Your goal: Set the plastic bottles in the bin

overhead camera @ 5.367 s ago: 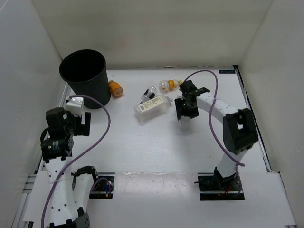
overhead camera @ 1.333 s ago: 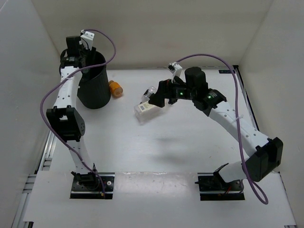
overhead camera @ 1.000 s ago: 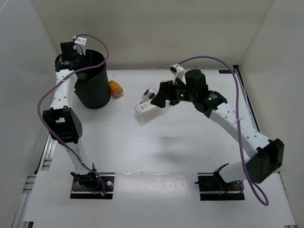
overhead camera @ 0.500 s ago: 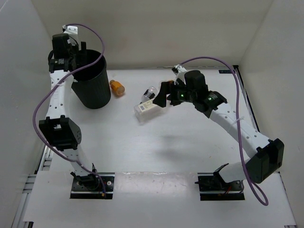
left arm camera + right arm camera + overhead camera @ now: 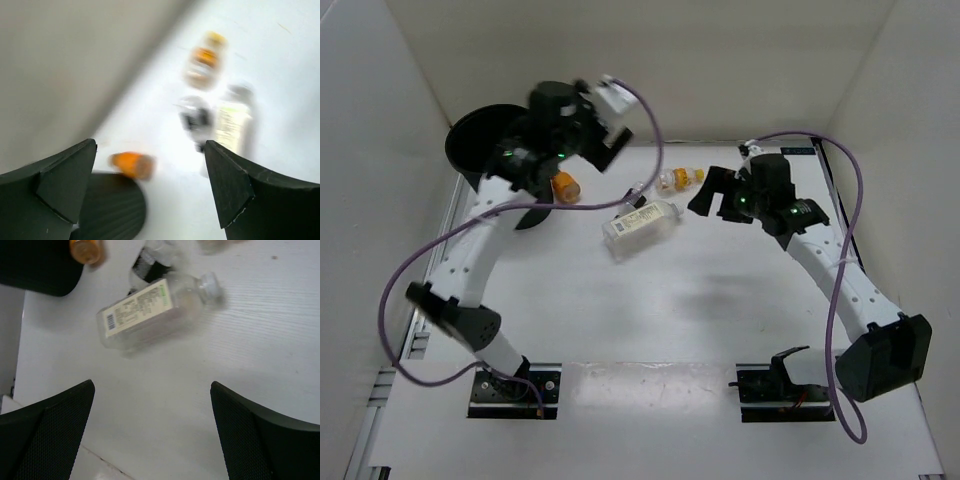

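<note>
Three plastic bottles lie mid-table: a clear white-labelled one (image 5: 642, 225) (image 5: 150, 315), a dark-labelled one (image 5: 638, 195) (image 5: 149, 264) and an orange-capped one (image 5: 678, 179) (image 5: 205, 65). A stubby orange bottle (image 5: 563, 186) (image 5: 132, 165) lies beside the black ribbed bin (image 5: 478, 150) (image 5: 107, 207). My left gripper (image 5: 603, 150) (image 5: 150, 145) hangs open and empty in the air right of the bin, above the stubby orange bottle; its view is blurred. My right gripper (image 5: 713, 200) (image 5: 151, 385) is open and empty, just right of the clear bottle.
White walls close in the table (image 5: 650, 300) at the back and both sides. The left arm crosses over the bin's right half and hides part of it. Purple cables loop off both arms.
My left arm has swung from over the bin out to the right, toward the bottles. My right arm has drawn back to the right, uncovering the orange-capped bottle.
</note>
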